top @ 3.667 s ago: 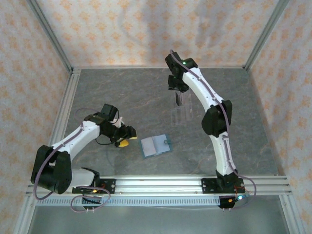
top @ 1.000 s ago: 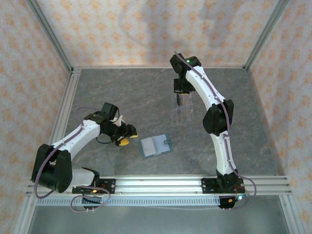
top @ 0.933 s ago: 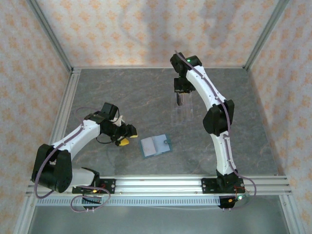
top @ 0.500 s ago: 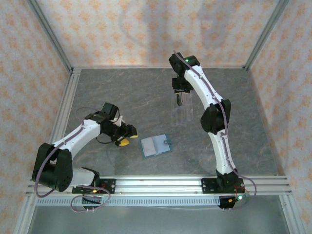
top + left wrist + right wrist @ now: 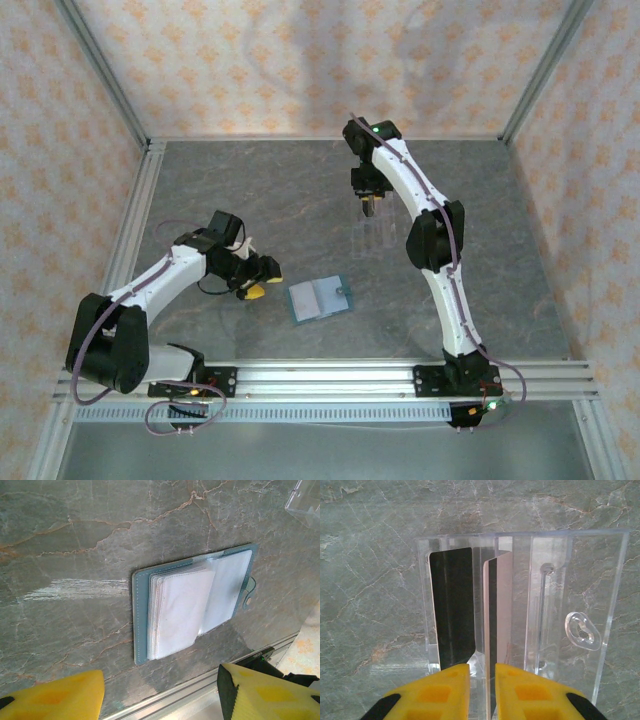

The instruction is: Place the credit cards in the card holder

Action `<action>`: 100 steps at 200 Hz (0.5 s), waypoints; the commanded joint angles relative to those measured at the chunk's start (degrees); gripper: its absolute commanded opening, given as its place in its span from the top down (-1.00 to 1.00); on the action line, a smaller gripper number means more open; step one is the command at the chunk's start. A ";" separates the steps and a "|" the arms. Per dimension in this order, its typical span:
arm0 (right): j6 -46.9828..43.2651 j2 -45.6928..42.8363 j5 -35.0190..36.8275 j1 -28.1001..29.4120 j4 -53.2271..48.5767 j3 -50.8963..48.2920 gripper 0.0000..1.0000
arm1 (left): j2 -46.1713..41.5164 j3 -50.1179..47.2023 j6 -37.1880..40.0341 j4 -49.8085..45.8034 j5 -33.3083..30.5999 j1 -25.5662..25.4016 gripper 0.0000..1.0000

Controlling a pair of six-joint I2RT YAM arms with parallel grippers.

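Note:
The card holder lies open on the table, teal with pale pockets facing up. My left gripper hovers just left of it, open and empty. Two credit cards stand on edge in the clear slotted stand: a dark one and a pinkish one. My right gripper points down over the stand. Its yellow fingertips are a narrow gap apart, straddling the top edge of the pinkish card without clearly pressing on it.
The clear stand sits mid-table, behind and to the right of the card holder. An aluminium rail runs along the near edge, and frame posts and patterned walls close in the sides and back.
My right gripper has shifted slightly down and towards the front over the stand, and its jaws went from shut to a narrow gap. The left arm and card holder have stayed put.

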 commanded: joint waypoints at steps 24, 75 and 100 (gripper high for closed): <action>-0.44 0.70 3.02 0.06 -2.88 1.33 0.79 | 0.09 0.09 0.37 -0.39 -0.94 0.42 -0.25; -0.73 -0.95 3.81 0.06 -3.36 2.44 1.00 | 0.00 -0.15 0.96 -0.60 -1.38 0.40 -0.27; -0.72 -2.01 4.32 0.01 -4.33 4.59 1.00 | 0.07 -0.09 1.51 -0.67 -1.29 0.17 -0.36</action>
